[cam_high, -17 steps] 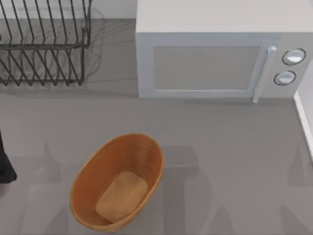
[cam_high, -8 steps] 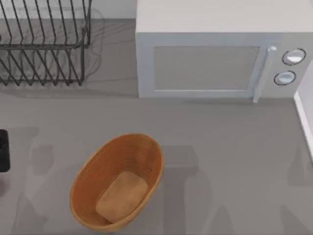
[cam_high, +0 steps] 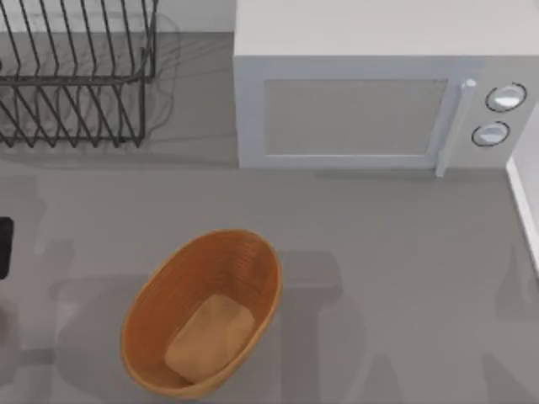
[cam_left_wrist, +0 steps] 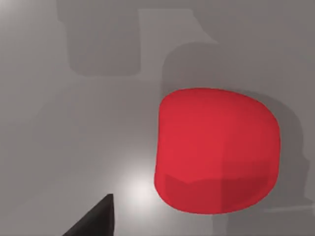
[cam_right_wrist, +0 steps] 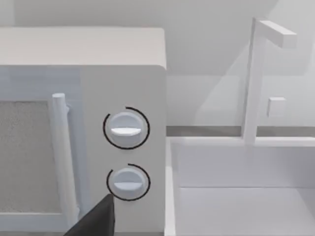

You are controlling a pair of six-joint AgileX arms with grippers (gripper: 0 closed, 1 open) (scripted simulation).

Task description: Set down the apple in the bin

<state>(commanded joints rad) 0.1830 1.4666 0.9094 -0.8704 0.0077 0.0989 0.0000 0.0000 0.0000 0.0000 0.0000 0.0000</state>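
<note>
Left claw [cam_high: 3, 247], at my table's left edge, jaw state I cannot tell, hangs over the apple [cam_left_wrist: 216, 150], bin [cam_high: 202, 311] off to its right.

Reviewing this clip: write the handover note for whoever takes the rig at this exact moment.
Left gripper: at the table's far left edge in the top view, above the apple, which lies on bare table and is not grasped. One dark fingertip shows in the left wrist view.
Right arm: parked, its wrist camera facing the microwave dials.
Bin: front left of centre, nothing in it.
Done: the approach to the apple.
Left: grasp the apple, carry it right to the bin, set it down inside.
</note>
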